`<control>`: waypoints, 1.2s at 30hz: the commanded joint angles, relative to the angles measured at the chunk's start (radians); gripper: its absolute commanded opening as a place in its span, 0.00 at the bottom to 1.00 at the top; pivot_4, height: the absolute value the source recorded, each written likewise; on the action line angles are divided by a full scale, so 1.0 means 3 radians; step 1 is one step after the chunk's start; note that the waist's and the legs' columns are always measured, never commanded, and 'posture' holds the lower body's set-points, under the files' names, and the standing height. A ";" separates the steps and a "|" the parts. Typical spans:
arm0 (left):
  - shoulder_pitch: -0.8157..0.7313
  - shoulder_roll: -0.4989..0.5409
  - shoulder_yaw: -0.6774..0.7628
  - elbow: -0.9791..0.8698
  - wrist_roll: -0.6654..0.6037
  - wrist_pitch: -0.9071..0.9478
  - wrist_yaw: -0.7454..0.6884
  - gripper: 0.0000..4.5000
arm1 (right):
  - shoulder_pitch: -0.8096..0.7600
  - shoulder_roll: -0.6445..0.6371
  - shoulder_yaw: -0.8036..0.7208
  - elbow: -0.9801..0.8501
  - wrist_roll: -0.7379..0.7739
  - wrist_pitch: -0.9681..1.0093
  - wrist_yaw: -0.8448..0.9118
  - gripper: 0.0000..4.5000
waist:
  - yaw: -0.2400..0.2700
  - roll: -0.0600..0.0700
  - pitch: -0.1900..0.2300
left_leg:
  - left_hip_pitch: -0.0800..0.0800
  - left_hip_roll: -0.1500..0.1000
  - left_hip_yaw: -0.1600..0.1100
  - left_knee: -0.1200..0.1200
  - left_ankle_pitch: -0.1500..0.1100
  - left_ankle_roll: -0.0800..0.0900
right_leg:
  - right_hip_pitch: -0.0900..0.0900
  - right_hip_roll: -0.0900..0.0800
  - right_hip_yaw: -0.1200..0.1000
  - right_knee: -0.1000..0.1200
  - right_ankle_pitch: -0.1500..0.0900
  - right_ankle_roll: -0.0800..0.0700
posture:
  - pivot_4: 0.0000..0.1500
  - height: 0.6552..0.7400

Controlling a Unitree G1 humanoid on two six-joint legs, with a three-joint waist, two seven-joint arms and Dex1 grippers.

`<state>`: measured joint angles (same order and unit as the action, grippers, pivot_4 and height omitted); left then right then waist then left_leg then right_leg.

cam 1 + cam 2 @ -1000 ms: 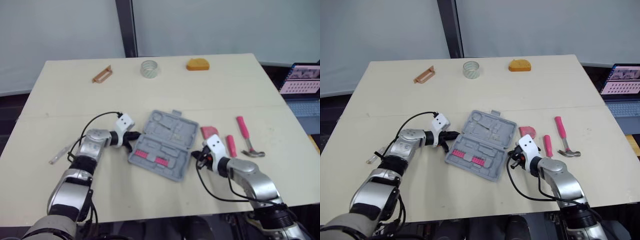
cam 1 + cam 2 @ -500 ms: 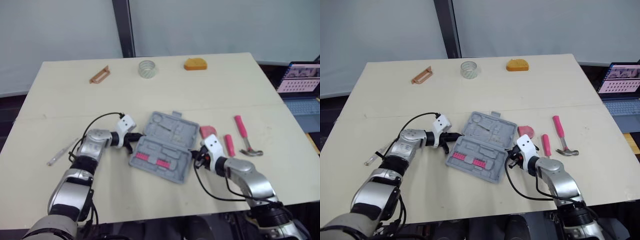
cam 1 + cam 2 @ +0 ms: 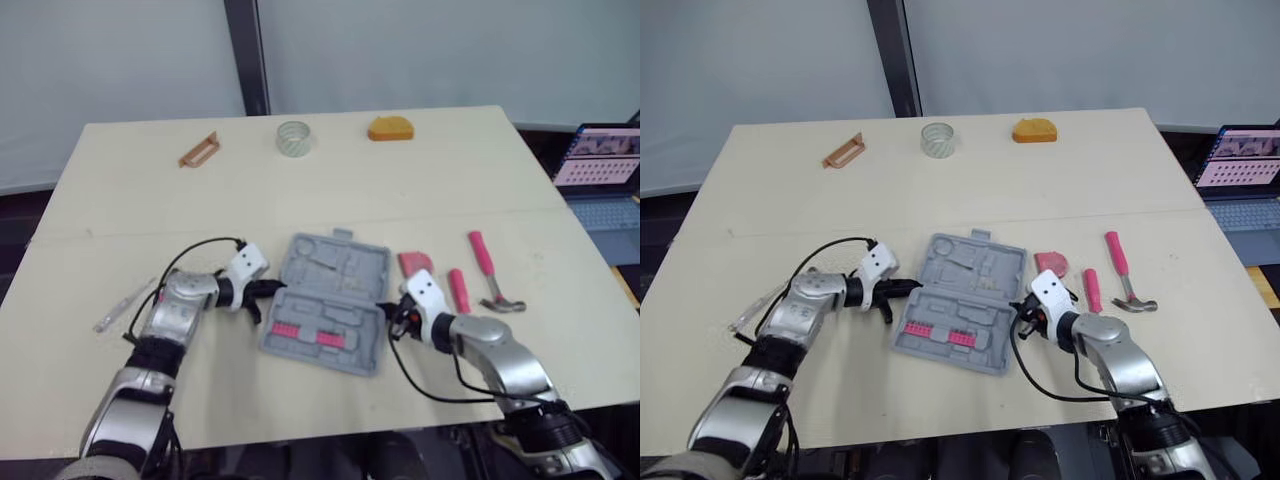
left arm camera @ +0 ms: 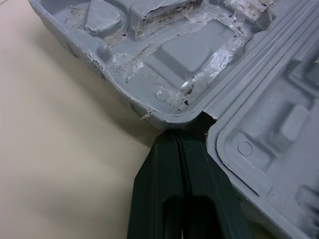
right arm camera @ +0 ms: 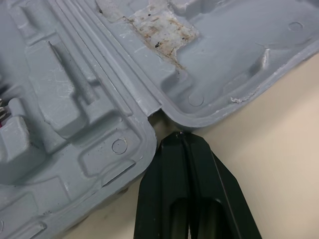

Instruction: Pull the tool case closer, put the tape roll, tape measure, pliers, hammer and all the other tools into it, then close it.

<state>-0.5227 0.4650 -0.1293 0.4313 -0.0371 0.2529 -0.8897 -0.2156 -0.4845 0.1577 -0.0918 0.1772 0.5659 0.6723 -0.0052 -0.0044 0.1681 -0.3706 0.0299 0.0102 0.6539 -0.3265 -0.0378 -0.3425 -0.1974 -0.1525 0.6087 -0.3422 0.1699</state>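
Observation:
The grey tool case [image 3: 325, 300] lies open in the middle of the table, with a row of pink bits [image 3: 315, 335] in its near half. My left gripper [image 3: 274, 290] is shut, its tips pressed into the hinge notch on the case's left side; the left wrist view shows the fingertips [image 4: 172, 144] against that notch. My right gripper [image 3: 391, 316] is shut too, its tips [image 5: 174, 144] at the hinge notch on the right side. A clear tape roll [image 3: 293, 137] and an orange wedge-shaped block [image 3: 390, 129] sit at the far edge. A pink-handled screwdriver [image 3: 461, 290] and a hammer [image 3: 489, 268] lie right of the case.
An orange-brown tool [image 3: 199, 150] lies at the far left. A small pink piece [image 3: 414, 262] rests just behind my right gripper. A pale thin tool [image 3: 121, 305] lies at the left edge. A laptop [image 3: 598, 165] stands off the table's right side.
The case has slid toward the near edge and turned to sit squarer to it. Both grippers moved with it, still at its hinge notches.

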 commanded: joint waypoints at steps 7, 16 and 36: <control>0.0627 0.0177 0.0058 -0.1077 -0.0159 0.0569 0.0026 0.00 | 0.0142 -0.0165 0.0100 -0.0384 0.0090 0.0010 0.0273 0.02 | 0.0006 0.0000 0.0000 | 0.0000 0.0000 0.0000 -0.0001 0.0000 0.0000 | 0.0000 0.0000 0.0000 -0.0001 0.0000 0.0000 | 1.00 1.00; 0.1225 0.0322 0.0107 -0.1926 -0.0284 0.1000 0.0128 0.00 | 0.0308 -0.0254 0.0111 -0.0558 0.0109 0.0056 0.0330 0.02 | 0.0016 0.0001 0.0000 | 0.0000 0.0001 0.0001 -0.0002 0.0000 0.0000 | 0.0001 -0.0001 0.0001 -0.0004 0.0000 0.0000 | 1.00 1.00; 0.1843 0.0369 0.0057 -0.2567 -0.0425 0.1276 0.0330 0.00 | 0.0670 -0.0407 0.0066 -0.0977 0.0220 0.0256 0.0300 0.02 | 0.0030 0.0000 0.0000 | 0.0000 0.0001 0.0002 -0.0003 -0.0001 -0.0001 | 0.0003 -0.0001 0.0001 -0.0010 0.0000 0.0000 | 1.00 1.00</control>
<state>0.0072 0.5705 -0.0971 -0.3029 -0.1410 0.6305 -0.7881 -0.0210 -0.6060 0.1882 -0.3354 0.2161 0.6423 0.7551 0.0038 -0.0043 0.1682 -0.3705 0.0301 0.0107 0.6530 -0.3267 -0.0381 -0.3416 -0.1978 -0.1520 0.6058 -0.3422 0.1698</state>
